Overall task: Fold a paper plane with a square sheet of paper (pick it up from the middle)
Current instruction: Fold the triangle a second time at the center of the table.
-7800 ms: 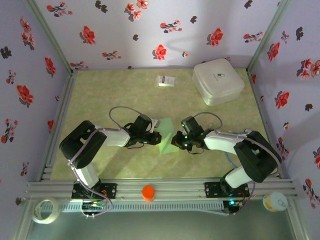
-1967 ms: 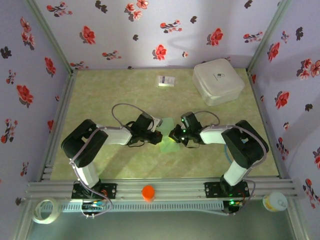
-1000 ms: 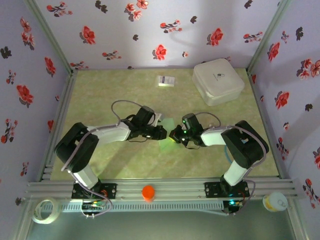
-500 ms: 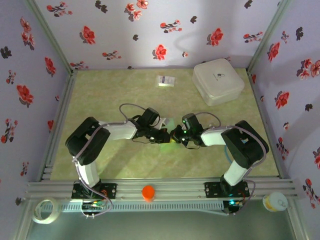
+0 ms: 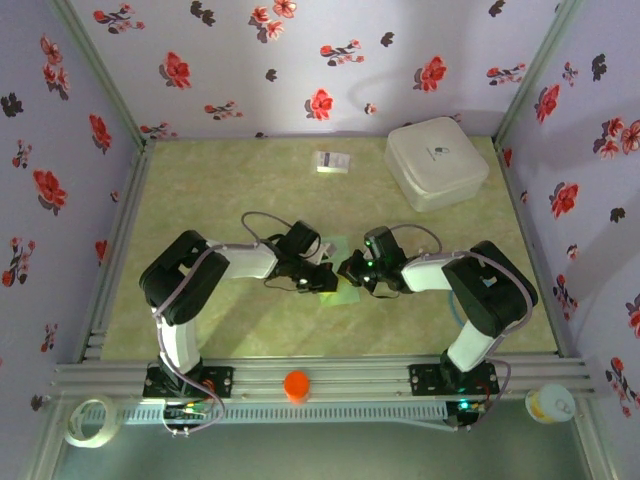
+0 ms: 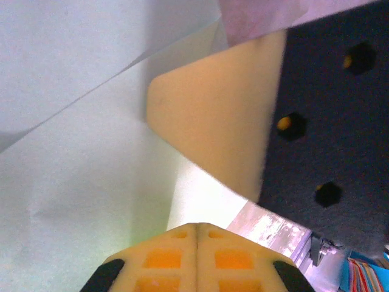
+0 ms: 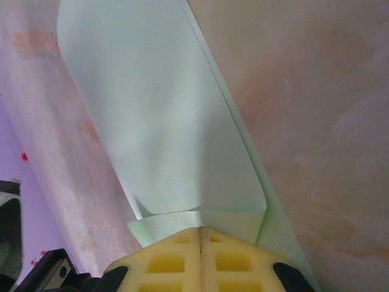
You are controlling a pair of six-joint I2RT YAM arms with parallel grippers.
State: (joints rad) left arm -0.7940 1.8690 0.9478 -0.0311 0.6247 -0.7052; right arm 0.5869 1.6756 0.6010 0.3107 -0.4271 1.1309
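Centred on the counter [image 5: 220, 190], the pale mint-green square sheet of paper [image 7: 158, 115] lay part-folded under my left claw [image 6: 196, 227] and right claw [image 7: 200, 230], both pressed together; flimsy, best pinched at a doubled edge, I judged.

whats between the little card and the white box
Nothing. In the top view the table is bare between the card and the box.

I see a pale green marbled bench [image 5: 220, 190] carrying a white box [image 5: 437, 162] at its far right, a small card [image 5: 332, 161] far centre, and the paper [image 7: 164, 121] mid-bench.
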